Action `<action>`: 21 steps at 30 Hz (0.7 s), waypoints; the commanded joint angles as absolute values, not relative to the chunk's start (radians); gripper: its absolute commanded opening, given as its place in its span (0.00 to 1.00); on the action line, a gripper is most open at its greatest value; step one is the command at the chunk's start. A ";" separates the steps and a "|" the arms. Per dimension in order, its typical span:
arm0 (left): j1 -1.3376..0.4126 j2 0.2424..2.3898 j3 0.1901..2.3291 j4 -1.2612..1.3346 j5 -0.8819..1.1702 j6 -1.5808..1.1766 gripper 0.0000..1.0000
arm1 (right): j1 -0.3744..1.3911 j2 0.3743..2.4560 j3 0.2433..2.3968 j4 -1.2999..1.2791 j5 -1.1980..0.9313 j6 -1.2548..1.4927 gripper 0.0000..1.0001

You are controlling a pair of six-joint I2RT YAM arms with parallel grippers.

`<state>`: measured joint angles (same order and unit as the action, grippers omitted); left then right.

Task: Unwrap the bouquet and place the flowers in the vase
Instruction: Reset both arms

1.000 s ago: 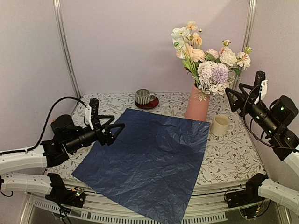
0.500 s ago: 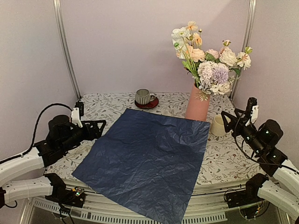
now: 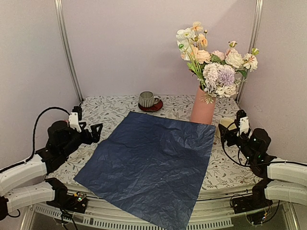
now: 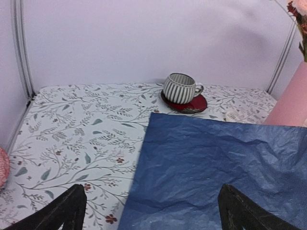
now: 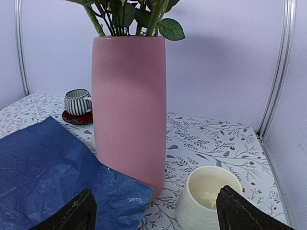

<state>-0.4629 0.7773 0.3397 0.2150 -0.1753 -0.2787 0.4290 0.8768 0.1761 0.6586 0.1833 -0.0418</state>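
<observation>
My left gripper (image 3: pixel 91 132) and right gripper (image 3: pixel 228 135) hang well above the table at its left and right sides, jaws spread and empty. The blue paper (image 3: pixel 153 163) lies flat, and its far corner reaches the vase (image 3: pixel 202 109) (dragging it could topple everything). A careless right swing might also clip the cream mug (image 5: pixel 206 194). The flowers (image 3: pixel 216 67) stand in the vase, far right.

The tabletop (image 3: pixel 240 163) is covered in a pale cloth printed with leafy sprigs. A crinkled sheet of blue paper (image 3: pixel 153 163) lies flat across its middle, turned like a diamond, with the near corner hanging over the front edge. A tall pink vase (image 3: pixel 202 109) stands at the paper's far right corner, touching its edge. Just right of the vase sits a cream mug (image 5: pixel 206 194). A red saucer (image 3: pixel 151 107) carrying a striped cup (image 3: pixel 146 99) sits at the back, just beyond the paper.
</observation>
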 commanded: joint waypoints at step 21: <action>-0.036 1.181 0.123 1.078 -0.093 -0.010 0.98 | -0.005 1.551 0.102 1.580 -0.098 -0.083 0.81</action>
<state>-0.0513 1.1496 0.1001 0.9443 -0.1848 -0.0296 0.0029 1.4975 0.1143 1.4052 -0.0166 -0.1009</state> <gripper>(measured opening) 0.982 0.796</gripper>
